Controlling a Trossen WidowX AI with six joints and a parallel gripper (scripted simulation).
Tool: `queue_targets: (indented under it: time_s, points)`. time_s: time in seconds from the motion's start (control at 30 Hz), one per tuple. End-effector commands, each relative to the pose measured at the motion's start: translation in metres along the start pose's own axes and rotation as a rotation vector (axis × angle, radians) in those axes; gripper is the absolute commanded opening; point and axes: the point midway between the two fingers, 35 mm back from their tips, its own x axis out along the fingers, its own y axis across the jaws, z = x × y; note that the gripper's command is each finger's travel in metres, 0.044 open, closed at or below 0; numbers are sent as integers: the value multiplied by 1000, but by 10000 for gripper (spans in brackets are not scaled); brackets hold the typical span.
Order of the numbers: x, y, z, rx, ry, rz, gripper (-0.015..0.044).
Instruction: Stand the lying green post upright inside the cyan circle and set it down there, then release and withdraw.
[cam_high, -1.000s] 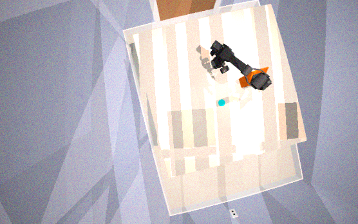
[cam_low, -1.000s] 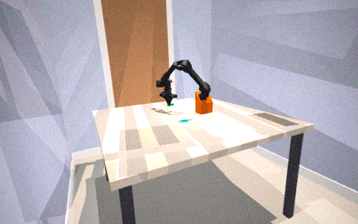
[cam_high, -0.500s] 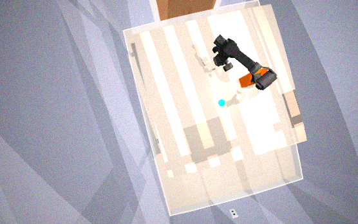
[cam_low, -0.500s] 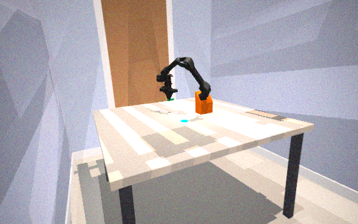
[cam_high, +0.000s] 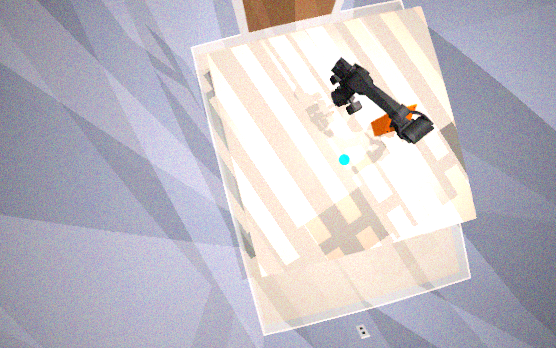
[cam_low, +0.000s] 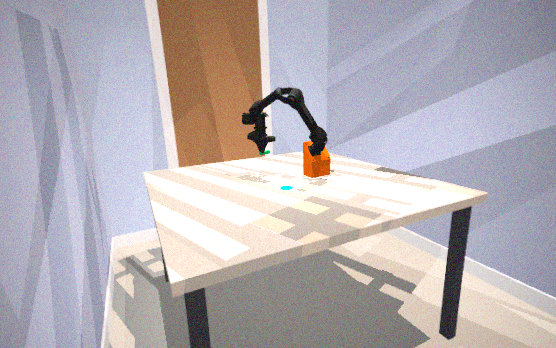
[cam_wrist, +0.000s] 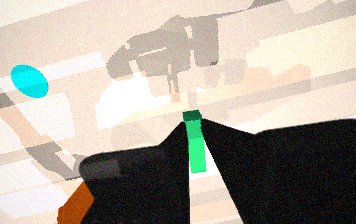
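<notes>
The green post (cam_low: 265, 152) (cam_wrist: 197, 150) is held off the table, lying roughly level across the fingertips; its dark end face shows in the wrist view. My gripper (cam_low: 262, 151) (cam_wrist: 192, 124) points down and is shut on the post, high above the back part of the table. In the top view the arm hides the post. The cyan circle (cam_high: 344, 159) (cam_low: 286, 188) (cam_wrist: 29, 81) is flat on the table top, uncovered, nearer the table's middle than the gripper. It is at the upper left in the wrist view.
The orange block (cam_high: 381, 125) (cam_low: 316, 162) (cam_wrist: 75, 207) stands at the arm's base, to the right of the circle in the top and exterior views. The table (cam_high: 280, 165) (cam_low: 175, 287) carries striped light and shadow patches, including the arm's shadow. A brown door (cam_low: 212, 75) is behind it.
</notes>
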Motion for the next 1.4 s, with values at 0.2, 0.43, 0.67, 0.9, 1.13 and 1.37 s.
queue_targets:
  time_s: [0.2, 0.43, 0.67, 0.9, 1.13, 1.37]
  points:
    - [-4, 27, 15, 42, 20, -11, 23]
    - [-8, 41, 24, 80, 18, -16, 23]
    - [-12, 58, 35, 129, 15, -20, 23]
    - [-16, 76, 44, 178, 11, -23, 23]
    - [-19, 95, 53, 226, 6, -24, 23]
    - [-21, 114, 60, 273, 2, -23, 23]
